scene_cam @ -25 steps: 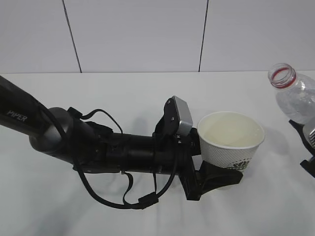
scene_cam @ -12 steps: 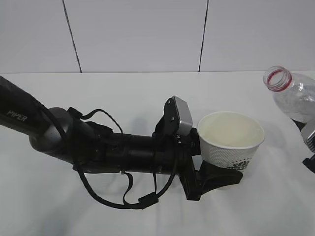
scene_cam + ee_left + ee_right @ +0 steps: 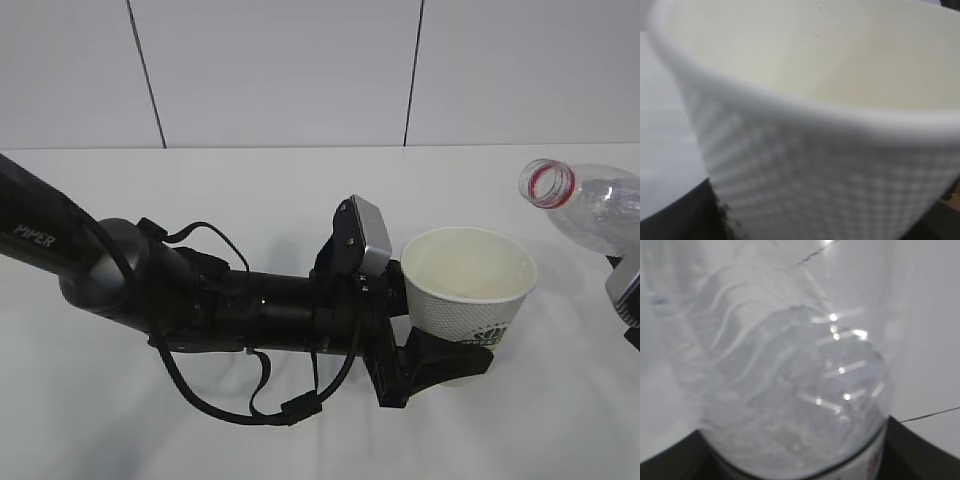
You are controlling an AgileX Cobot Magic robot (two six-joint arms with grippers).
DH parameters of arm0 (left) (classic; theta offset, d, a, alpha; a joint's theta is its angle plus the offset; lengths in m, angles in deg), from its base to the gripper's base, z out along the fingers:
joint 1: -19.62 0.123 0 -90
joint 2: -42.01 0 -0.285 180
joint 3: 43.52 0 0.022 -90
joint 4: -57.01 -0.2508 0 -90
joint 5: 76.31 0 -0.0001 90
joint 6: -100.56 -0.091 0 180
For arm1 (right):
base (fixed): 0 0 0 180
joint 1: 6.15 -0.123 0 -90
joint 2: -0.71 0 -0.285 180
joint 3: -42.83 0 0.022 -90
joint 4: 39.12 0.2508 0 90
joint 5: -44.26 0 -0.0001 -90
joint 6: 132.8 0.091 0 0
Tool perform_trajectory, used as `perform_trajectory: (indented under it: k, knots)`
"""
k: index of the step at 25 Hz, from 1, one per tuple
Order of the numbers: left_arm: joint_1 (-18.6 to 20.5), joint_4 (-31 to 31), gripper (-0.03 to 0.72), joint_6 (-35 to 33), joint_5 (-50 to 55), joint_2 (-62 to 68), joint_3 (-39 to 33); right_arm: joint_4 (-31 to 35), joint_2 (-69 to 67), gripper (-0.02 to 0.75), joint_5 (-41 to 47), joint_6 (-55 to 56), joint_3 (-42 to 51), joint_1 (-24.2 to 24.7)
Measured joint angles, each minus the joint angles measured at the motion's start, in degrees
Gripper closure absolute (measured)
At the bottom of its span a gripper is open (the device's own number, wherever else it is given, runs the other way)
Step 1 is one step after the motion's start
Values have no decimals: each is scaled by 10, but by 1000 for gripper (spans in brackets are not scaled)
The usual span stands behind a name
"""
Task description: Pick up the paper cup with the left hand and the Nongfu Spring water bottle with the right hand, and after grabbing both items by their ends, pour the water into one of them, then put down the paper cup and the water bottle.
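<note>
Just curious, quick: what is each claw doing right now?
Left claw: closed on the small white paper cup.
Right claw: closed on the clear ribbed plastic bottle.

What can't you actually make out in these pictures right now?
- Right gripper: cut off by the right edge of the exterior view; the Nongfu Spring water bottle fills the right wrist view.
- Left gripper fingertips: hidden behind the paper cup.
- Water level in the bottle: blurred at close range.
- Cup logo: too small to read.
</note>
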Motion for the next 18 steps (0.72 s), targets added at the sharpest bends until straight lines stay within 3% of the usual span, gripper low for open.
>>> perform_trajectory:
  k: [18]
  knots:
    - [0, -1, 137, 1, -1, 0, 0, 1, 0, 264, -34, -79, 0, 0]
